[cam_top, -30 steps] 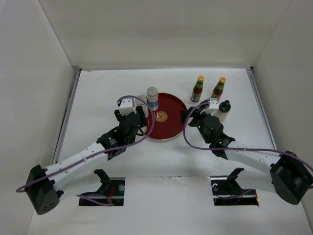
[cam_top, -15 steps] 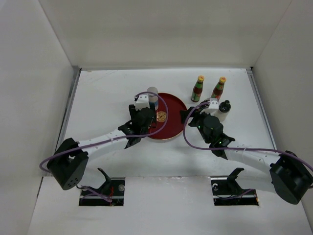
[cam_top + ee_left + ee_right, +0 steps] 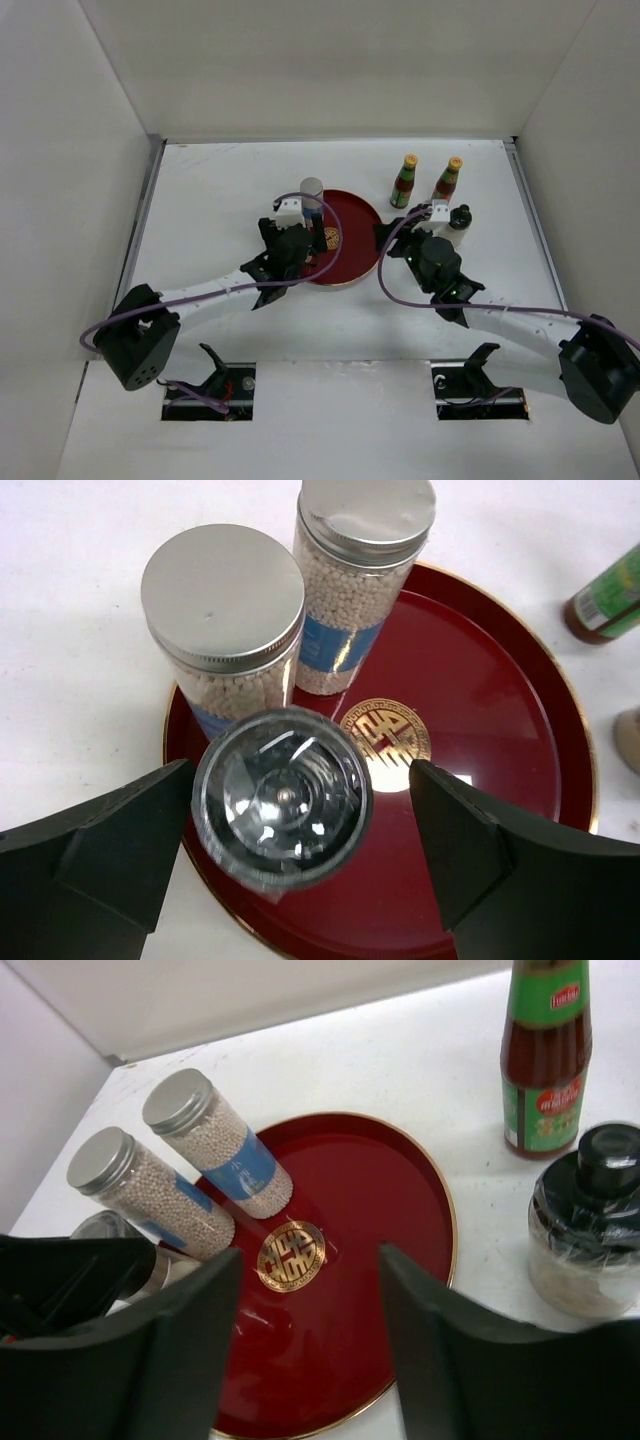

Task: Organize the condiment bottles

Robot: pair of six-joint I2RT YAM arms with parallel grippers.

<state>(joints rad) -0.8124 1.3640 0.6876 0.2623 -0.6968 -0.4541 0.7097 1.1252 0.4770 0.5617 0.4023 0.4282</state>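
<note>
Two grey-lidded, blue-labelled cylinders [image 3: 222, 630] [image 3: 360, 570] of white beads stand at the back left of the round red tray [image 3: 500, 680]. A small shaker with a clear round top [image 3: 282, 798] stands upright on the tray's left edge. My left gripper [image 3: 300, 780] hangs open over it, and the right finger is clearly apart from it. My right gripper [image 3: 310, 1257] is open above the tray [image 3: 380, 1190] with nothing between its fingers. A black-capped shaker [image 3: 590, 1230] stands on the table just right of its right finger. Two red-green sauce bottles [image 3: 405, 180] [image 3: 447, 180] stand behind.
The tray [image 3: 355, 215] lies mid-table between both arms, with a gold mark [image 3: 290, 1255] at its centre. White walls close in the table on three sides. Purple cables loop over both wrists.
My left arm swung right onto the tray with the clear-topped shaker, then its jaws opened and let it go. My right gripper's jaws drew closer together, still holding nothing.
</note>
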